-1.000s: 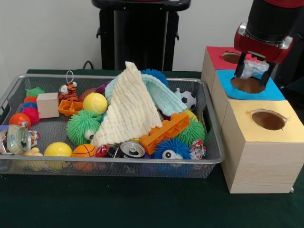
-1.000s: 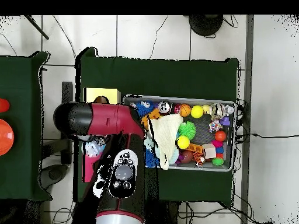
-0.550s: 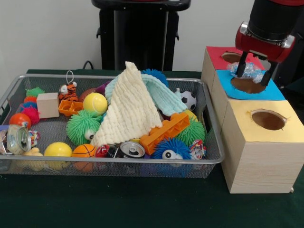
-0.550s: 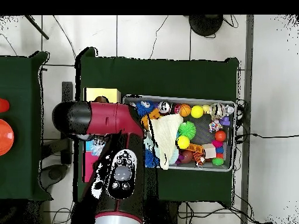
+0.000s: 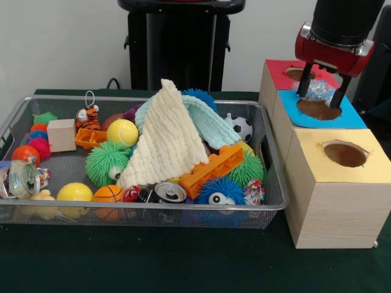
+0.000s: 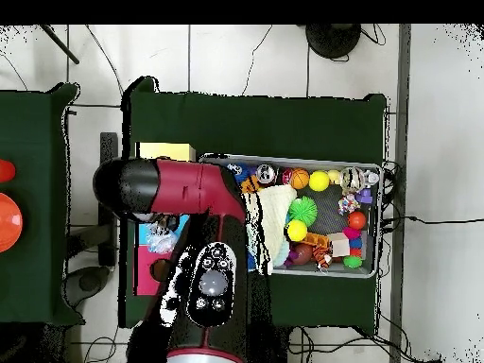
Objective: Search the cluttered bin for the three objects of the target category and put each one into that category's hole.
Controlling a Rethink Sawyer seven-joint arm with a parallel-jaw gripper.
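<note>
As far as the bin [image 5: 153,207] goes: it's close to the front camera and packed full. That's why this is a digging job and not a plain pick.
Front row: a drink can [image 5: 169,192] stands upright against the near mesh wall, with a little basketball [image 5: 108,194] just beside it. A second, crushed can [image 5: 23,179] sits in the left corner.
Cloth [image 5: 165,140]: it's heaped like a tent in the middle of the bin, with its lower edge touching an orange brick [image 5: 211,170]. My guess is it's hiding stuff underneath, so it'll need shifting sooner or later.
Yellow box [image 5: 336,201]: nearest of the three boxes beside the bin. Can't see anything in its hole.
Blue box [image 5: 354,119]: the middle one, and it's where I'm working.
Wrapper [image 5: 321,90]: crinkly clear plastic, resting on the far edge of the blue hole [image 5: 317,110]. It looks perched on the rim rather than dropped through, so I wouldn't count it as delivered yet.
Gripper [image 5: 318,100]: hanging straight over that far edge with its jaws spread, one either side of the wrapper and not pinching it.
Red box [image 5: 278,70]: farthest back, partly behind the gripper.
Next up, I reckon: nudge the wrapper in, then go fish for the cans if they're the same sort.
</note>
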